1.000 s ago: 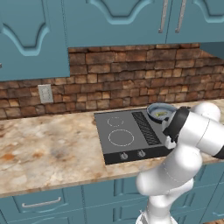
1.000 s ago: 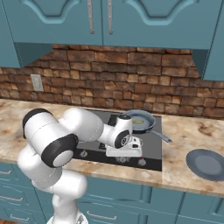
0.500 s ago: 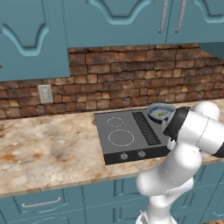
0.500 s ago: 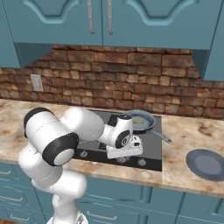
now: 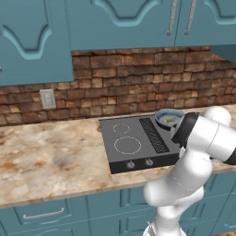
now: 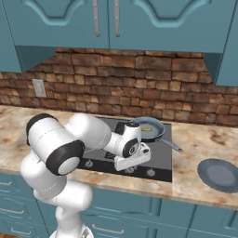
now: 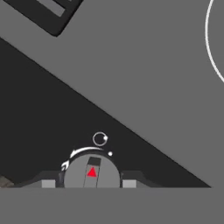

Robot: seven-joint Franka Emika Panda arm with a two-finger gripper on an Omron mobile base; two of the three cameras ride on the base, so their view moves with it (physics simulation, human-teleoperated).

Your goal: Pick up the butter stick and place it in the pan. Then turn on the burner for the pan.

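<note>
Burner knob (image 7: pixel 91 170) sits dead ahead at six o'clock, bracketed between the gripper (image 7: pixel 89 183) fingertips, narrowly parted around it; contact unclear.

White arm folded low and forward, gripper (image 6: pixel 131 163) pointed down, its 2 fingers partly apart.

We see flat, even, bright rendered light with no clear source. Shadows are faint, under the cabinets (image 5: pixel 115 23) and the arm (image 6: pixel 88 139). Nothing glares; edges stay sharp and undistorted.
</note>
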